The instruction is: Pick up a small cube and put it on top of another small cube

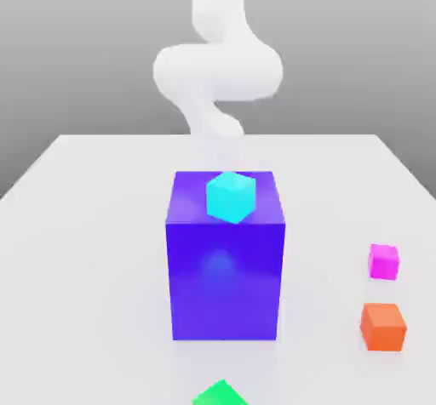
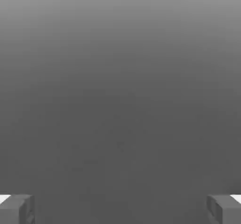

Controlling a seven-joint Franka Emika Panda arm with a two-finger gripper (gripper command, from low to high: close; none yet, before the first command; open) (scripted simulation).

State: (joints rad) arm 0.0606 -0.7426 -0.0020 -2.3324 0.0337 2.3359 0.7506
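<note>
Outside my open tool (image 2: 120,209) sit one blue block (image 1: 225,280), one green object (image 1: 220,394) and three cubes (image 1: 231,197), the magenta cube (image 1: 383,263) small and bright.

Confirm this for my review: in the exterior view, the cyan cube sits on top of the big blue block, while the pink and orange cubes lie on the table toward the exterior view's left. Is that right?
Not quite: the exterior view shows the pink cube and the orange cube toward its right. The rest holds.
</note>
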